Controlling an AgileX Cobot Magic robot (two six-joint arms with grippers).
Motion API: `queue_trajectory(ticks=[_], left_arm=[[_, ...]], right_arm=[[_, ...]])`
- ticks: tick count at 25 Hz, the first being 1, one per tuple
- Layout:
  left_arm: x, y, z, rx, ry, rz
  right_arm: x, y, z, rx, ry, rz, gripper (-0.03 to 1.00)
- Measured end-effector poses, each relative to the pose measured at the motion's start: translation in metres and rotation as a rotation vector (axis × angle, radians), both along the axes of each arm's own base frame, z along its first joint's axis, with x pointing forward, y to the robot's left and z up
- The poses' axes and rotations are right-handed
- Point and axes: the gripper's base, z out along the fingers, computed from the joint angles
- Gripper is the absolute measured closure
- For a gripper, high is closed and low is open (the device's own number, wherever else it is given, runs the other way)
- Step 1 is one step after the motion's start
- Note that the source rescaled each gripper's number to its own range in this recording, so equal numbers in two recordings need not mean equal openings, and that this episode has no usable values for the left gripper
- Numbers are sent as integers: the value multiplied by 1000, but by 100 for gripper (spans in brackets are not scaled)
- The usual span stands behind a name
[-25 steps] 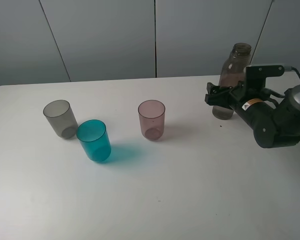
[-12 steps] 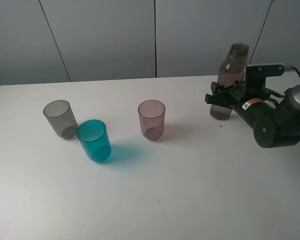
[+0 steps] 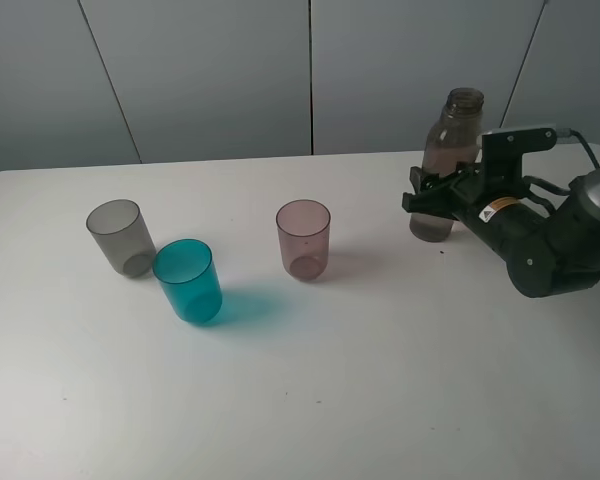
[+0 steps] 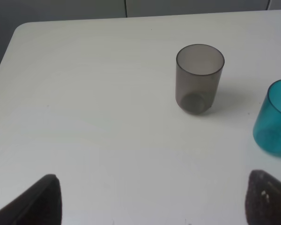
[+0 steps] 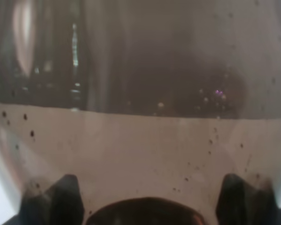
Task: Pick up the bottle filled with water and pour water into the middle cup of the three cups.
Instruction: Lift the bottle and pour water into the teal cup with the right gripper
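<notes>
White table [image 3: 310, 400] is seen filling the high view, with a grey panelled wall [image 3: 210, 70] behind it at 12 o'clock. Three cups are stood upright on the half of the table toward 9 o'clock. The grey cup [image 3: 116, 236] is placed farthest toward 9 o'clock. The teal cup [image 3: 188, 281] is set just beside it at about 4 o'clock, and a narrow gap between the two is shown in the left wrist view. The pink cup [image 3: 303, 238] is found at about 2 o'clock from the teal cup, clearly apart from it. All three cups are seen with nothing in them.

The bottle [image 3: 450, 140] is located toward 2 o'clock on the table, well apart from the pink cup at its 3 o'clock. It is tilted slightly, its open neck leaned toward 1 o'clock. The right gripper [image 3: 427, 200] is closed around its lower body, and the smoky wall of the bottle is pressed close between the two fingertips [image 5: 61, 199] in the right wrist view. Its base is still touching the table.

The left gripper [image 4: 154, 204] is held open above bare table, with the grey cup and part of the teal cup ahead of it and nothing between its fingertips.
</notes>
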Motion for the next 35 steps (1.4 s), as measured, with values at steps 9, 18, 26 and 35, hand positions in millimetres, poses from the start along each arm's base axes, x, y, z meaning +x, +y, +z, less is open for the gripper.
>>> queue_trajectory(ticks=[9, 18, 26, 35], left_arm=[[0, 0, 0, 0, 0, 0], [0, 0, 0, 0, 0, 0], [0, 0, 0, 0, 0, 0], [0, 0, 0, 0, 0, 0]], right_arm=[[1, 11, 66, 0, -142, 116, 95], [29, 46, 121, -34, -72, 335, 96], [50, 116, 138, -57, -129, 502, 96], [73, 195, 103, -88, -106, 757, 96]])
